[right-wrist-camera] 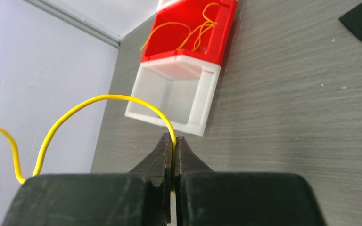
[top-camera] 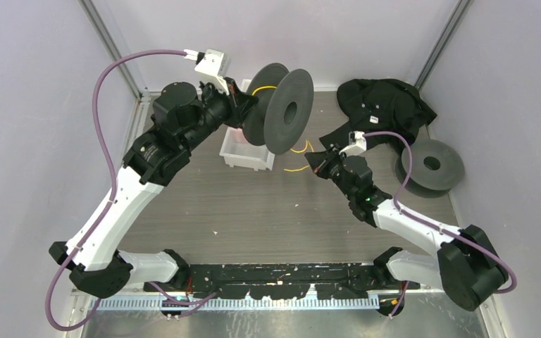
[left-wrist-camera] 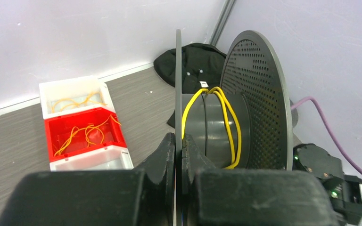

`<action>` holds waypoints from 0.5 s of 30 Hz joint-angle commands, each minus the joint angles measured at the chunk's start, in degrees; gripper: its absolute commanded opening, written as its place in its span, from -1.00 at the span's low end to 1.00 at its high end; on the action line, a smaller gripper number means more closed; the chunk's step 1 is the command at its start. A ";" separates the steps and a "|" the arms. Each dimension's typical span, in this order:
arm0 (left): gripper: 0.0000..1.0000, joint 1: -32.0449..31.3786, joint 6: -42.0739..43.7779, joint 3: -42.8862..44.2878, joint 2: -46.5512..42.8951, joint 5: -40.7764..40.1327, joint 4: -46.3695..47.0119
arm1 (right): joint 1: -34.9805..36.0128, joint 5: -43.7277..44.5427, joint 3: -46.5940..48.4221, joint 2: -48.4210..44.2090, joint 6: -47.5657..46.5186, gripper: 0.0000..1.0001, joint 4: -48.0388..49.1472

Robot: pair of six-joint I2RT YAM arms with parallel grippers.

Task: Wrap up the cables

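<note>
A dark grey spool (top-camera: 285, 109) hangs above the table's far middle, its axis lying level. My left gripper (top-camera: 243, 98) is shut on the thin edge of the spool's near flange (left-wrist-camera: 178, 84), which passes between the jaws of the left gripper (left-wrist-camera: 178, 141). A yellow cable (left-wrist-camera: 226, 117) runs a few turns round the hub. From the spool the cable (top-camera: 297, 149) drops in loose loops to my right gripper. My right gripper (top-camera: 315, 163) sits low beside those loops. In the right wrist view the right gripper (right-wrist-camera: 174, 141) is shut on the cable (right-wrist-camera: 99, 97), which arches left out of the tips.
A row of small bins (top-camera: 243, 151) stands under the spool: a red bin (left-wrist-camera: 82, 127) holding more yellow cords and an empty white bin (right-wrist-camera: 169, 94). A second grey spool (top-camera: 431, 165) lies flat at the right. A black cloth (top-camera: 387, 105) lies at the back right.
</note>
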 commanded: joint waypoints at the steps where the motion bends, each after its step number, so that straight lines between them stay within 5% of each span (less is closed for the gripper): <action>1: -0.99 -0.09 -0.45 3.84 0.96 -5.02 8.57 | 1.72 -3.12 2.91 -6.29 -3.57 -0.99 -10.71; 9: -1.00 -0.09 -0.31 1.80 5.55 -16.11 10.31 | 13.94 -3.66 13.43 -13.12 -18.29 -0.99 -35.24; 15: -0.99 -0.14 -3.59 0.60 7.57 -23.11 11.33 | 26.40 -5.28 25.53 -5.12 -25.22 -0.99 -43.41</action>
